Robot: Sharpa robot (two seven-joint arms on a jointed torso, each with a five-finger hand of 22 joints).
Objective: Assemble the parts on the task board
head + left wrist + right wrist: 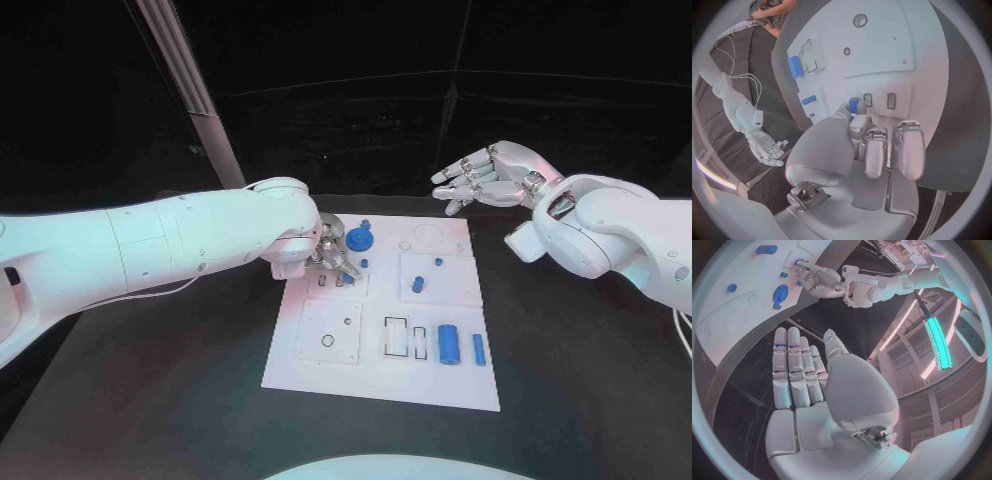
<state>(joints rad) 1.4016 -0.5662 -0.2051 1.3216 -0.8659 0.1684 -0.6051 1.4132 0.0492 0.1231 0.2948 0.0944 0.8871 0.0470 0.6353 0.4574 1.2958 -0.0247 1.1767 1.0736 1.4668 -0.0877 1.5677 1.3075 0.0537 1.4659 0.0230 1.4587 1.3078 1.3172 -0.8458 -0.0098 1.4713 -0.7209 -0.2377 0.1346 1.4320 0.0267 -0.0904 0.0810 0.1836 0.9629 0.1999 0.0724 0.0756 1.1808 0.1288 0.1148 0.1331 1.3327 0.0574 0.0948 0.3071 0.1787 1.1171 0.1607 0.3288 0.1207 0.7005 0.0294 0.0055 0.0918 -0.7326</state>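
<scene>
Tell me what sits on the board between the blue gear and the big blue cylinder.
In the head view, a few small blue pegs stand between the gear and the cylinder, on the white board.

My left hand (326,255) is over the task board's (382,375) far-left part, just left of the gear (359,239). My right hand (488,176) hangs behind the board's far-right corner, apart from it.

Black table (159,400); task board (378,385) (white) centred
</scene>
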